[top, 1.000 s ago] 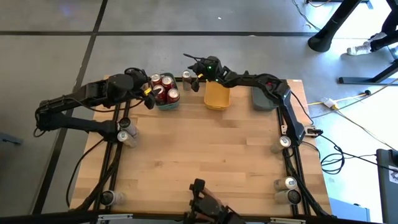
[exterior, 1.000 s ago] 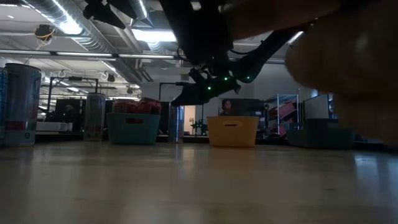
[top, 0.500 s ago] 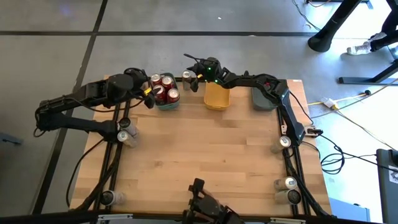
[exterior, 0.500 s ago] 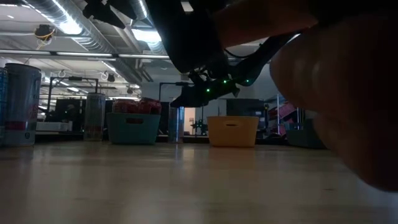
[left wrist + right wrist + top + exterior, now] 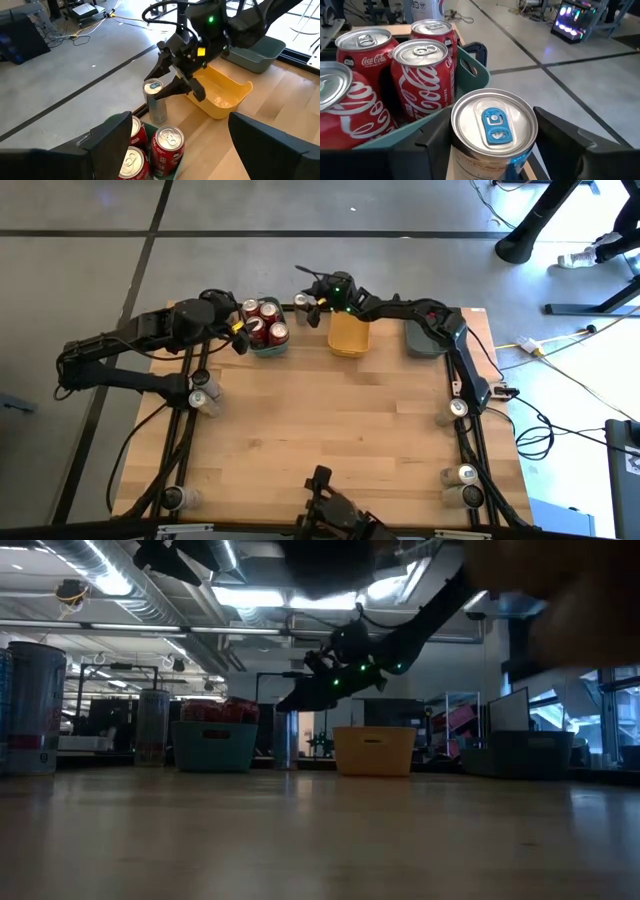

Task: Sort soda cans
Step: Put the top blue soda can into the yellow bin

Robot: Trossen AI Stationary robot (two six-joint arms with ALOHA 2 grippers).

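Now the right gripper has closed in around the grey can standing on the desk between teal tray and yellow tray; its fingers straddle it, spread, grip unconfirmed. Left gripper hovers spread beside the teal tray.

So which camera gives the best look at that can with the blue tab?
The right wrist view: the can is large and near in it. The left wrist view shows the whole can; the high view and low view show it small.

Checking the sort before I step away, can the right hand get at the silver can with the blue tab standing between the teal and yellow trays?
Probably yes: the right hand already straddles the blue-tabbed silver can, with nothing between them.
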